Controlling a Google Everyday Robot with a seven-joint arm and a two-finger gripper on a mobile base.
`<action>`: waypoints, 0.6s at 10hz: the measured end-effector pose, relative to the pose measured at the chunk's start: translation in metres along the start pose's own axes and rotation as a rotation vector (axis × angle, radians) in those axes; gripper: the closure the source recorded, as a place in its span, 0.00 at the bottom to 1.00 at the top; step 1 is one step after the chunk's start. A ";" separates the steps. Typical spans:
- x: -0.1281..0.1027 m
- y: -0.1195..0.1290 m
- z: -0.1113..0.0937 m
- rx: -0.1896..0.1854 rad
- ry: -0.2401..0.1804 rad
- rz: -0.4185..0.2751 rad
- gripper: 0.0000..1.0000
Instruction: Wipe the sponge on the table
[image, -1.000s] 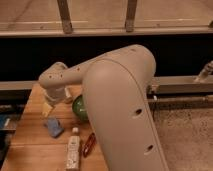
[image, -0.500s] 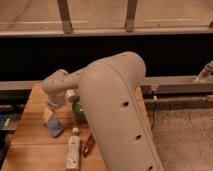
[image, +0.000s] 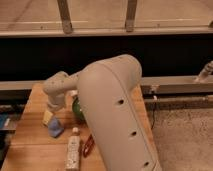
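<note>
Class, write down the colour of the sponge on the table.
Blue-grey. The sponge shows best in the camera view, with the gripper right beside it.

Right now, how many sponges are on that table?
1: the sponge lies at the left of the table, right by the gripper; the arm may hide others.

Bulky white arm (image: 112, 100), dark round holes (image: 120, 101), whitish pincer (image: 48, 116) low at left

Dim, warm, even light falls on the pincer (image: 48, 117) hanging low over the table (image: 30, 147).
</note>
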 end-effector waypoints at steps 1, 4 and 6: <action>-0.001 0.000 0.003 -0.008 0.005 -0.001 0.20; -0.004 0.006 0.015 -0.033 0.030 -0.011 0.20; -0.002 0.013 0.022 -0.052 0.052 -0.016 0.20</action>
